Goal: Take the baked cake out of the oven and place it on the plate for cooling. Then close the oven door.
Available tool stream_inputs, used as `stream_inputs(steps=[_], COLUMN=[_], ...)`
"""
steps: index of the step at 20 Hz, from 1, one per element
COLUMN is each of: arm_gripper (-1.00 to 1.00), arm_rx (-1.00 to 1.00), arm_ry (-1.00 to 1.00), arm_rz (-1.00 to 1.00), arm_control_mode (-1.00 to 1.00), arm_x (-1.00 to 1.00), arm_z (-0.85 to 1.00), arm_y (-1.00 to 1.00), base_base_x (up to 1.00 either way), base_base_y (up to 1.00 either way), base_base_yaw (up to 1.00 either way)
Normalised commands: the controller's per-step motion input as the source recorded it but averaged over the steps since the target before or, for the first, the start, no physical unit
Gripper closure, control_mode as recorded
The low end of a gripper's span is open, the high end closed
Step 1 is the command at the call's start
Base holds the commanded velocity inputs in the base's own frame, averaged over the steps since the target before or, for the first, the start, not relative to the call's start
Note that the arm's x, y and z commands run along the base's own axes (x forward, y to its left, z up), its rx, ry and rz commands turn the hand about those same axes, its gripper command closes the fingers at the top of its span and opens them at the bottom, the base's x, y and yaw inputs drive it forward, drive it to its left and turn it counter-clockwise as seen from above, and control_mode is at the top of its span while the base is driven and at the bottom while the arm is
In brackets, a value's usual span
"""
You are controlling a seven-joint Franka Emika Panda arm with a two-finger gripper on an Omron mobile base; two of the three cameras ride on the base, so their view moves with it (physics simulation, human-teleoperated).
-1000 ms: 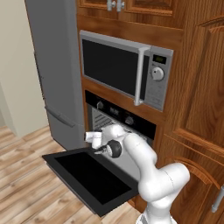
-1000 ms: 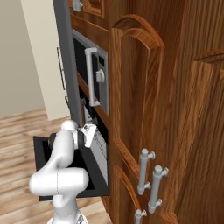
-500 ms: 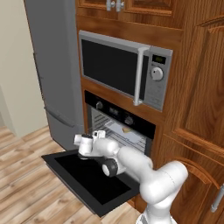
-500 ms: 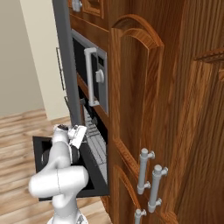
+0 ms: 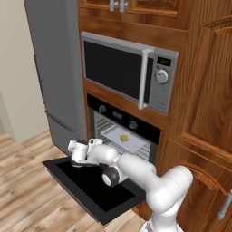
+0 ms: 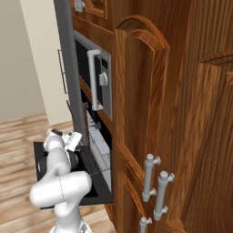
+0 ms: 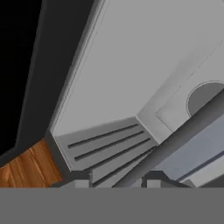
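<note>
Dark wood cabinets [image 5: 199, 104] surround everything you are working on, with the tall grey fridge [image 5: 54, 68] at the left. Beneath the silver-framed microwave [image 5: 129, 72] you have the oven [image 5: 122, 131], and its oven door [image 5: 86, 186] lies folded down flat, black, over the wooden floor [image 5: 22, 190]. Your white arm [image 5: 149, 181] reaches across the door, with the gripper [image 5: 76, 153] hanging above the door's inner left corner. In the hand view the fingertips [image 7: 81, 177] stand a little apart with nothing clearly between them, a grey bar [image 7: 175, 140] running past. The baked cake [image 5: 123, 137] sits on the pale tray [image 5: 122, 139] on the oven rack.
</note>
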Motion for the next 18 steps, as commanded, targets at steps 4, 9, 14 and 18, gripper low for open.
stream_inputs(steps=[4, 9, 14, 18], arm_gripper=[1.00, 1.00, 1.00, 1.00], arm_rx=[0.17, 0.18, 0.19, 0.19], arm_ry=[0.38, 0.40, 0.43, 0.45], arm_rz=[0.00, 0.00, 0.00, 0.00], arm_control_mode=[-1.00, -1.00, -1.00, -1.00], arm_x=[-0.22, -0.26, -0.25, -0.25], arm_z=[-0.36, -0.35, -0.33, -0.33], arm_y=[0.80, 0.78, 0.75, 0.77], base_base_x=[0.00, 0.00, 0.00, 0.00], base_base_y=[0.00, 0.00, 0.00, 0.00], base_base_yaw=[0.00, 0.00, 0.00, 0.00])
